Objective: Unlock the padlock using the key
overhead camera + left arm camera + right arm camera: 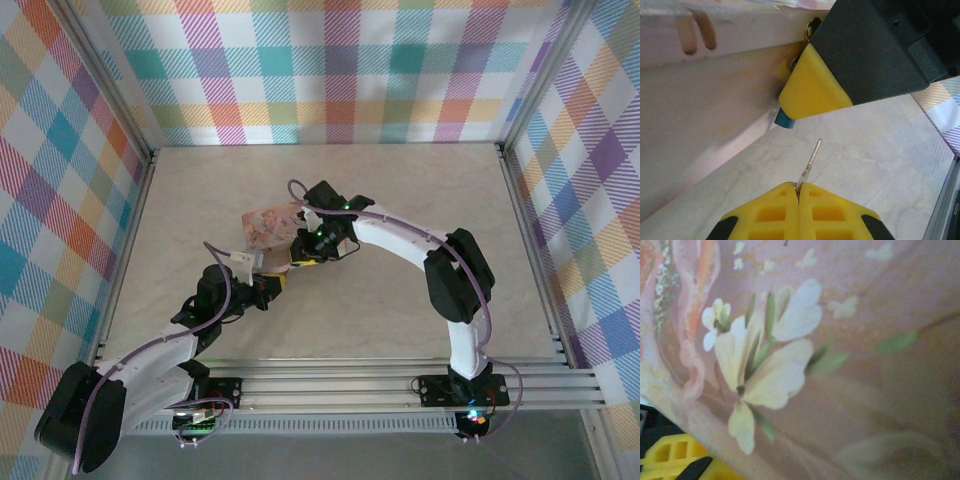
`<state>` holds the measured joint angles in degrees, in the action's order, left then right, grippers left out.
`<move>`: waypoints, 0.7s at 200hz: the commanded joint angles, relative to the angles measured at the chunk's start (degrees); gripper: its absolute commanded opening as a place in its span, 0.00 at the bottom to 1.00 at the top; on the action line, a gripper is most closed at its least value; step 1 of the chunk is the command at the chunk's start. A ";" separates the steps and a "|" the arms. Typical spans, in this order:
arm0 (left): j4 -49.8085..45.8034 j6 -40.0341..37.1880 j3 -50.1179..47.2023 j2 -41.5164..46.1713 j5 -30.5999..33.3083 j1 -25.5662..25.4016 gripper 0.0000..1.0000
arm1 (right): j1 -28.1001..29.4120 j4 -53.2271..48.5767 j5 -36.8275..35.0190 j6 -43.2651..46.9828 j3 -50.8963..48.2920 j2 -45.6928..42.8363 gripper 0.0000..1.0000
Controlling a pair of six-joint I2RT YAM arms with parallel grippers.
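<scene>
The padlock sits at the near side wall of the pink tin box (268, 222), but its body is hidden behind the right gripper (312, 248). In the left wrist view, only a small teal nub (786, 119) pokes out under that gripper's yellow finger (815, 85), touching the tin's wall. Whether the nub belongs to the lock cannot be told. 2 small metal bits show where the finger meets the wall.

The key (810, 161) is a thin metal blade tilted up and to the right. Its tip points to the right of the teal nub and is near it but apart. The blade is pinched in the left gripper (798, 186), whose 2 yellow fingers are pressed together on its lower end.

Whether the right gripper is spread or closed cannot be told, since 1 finger and the black body cover the rest. Its wrist camera is close against the tin's flower-painted surface, with a yellow finger (670, 457) at the lower left.

From above, the 2 grippers meet at the tin's near edge, mid-table (420, 190), with the left arm reaching from the lower left and the right arm arching over from the right.
</scene>
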<state>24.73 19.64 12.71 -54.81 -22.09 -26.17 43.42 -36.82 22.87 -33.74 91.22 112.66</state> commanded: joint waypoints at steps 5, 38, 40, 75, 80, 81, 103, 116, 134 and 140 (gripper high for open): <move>5.57 -1.26 -1.44 -0.31 -0.60 -0.23 0.00 | -0.53 -1.36 5.37 -2.25 3.87 -3.08 0.00; 7.19 -0.37 -2.15 -1.69 -1.28 0.48 0.00 | -0.92 -1.64 6.88 -3.21 4.14 -3.00 0.00; 7.35 -0.34 -2.09 -1.95 -1.53 0.57 0.00 | -0.96 -1.65 6.87 -3.29 4.14 -3.05 0.00; 12.89 2.49 -1.77 -7.68 -5.08 2.04 0.00 | -1.17 -1.18 7.95 -4.02 4.14 -3.06 0.00; 14.07 2.89 -1.79 -8.63 -5.57 2.25 0.00 | -1.12 -1.13 8.04 -4.06 4.12 -3.05 0.00; 14.31 2.92 -1.76 -8.82 -5.63 2.30 0.00 | -1.17 -1.10 8.05 -4.06 4.13 -3.06 0.00; 18.49 4.68 -1.29 -12.54 -7.07 2.94 0.00 | -1.24 -0.63 8.32 -4.35 3.81 -2.97 0.00; 20.04 5.51 -1.20 -13.56 -7.48 3.39 0.00 | -1.28 -0.37 8.39 -4.50 3.70 -2.89 0.00; 20.33 5.71 -1.15 -13.27 -6.89 3.89 0.00 | -1.23 -0.23 8.42 -4.58 3.45 -2.88 0.00; 19.99 5.69 -1.13 -12.86 -6.46 3.98 0.00 | -1.28 -0.18 8.46 -4.62 3.42 -2.89 0.00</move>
<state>40.05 24.18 11.38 -68.40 -27.62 -23.29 42.39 -38.59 27.83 -37.30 93.17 112.64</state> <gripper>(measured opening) 0.041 0.222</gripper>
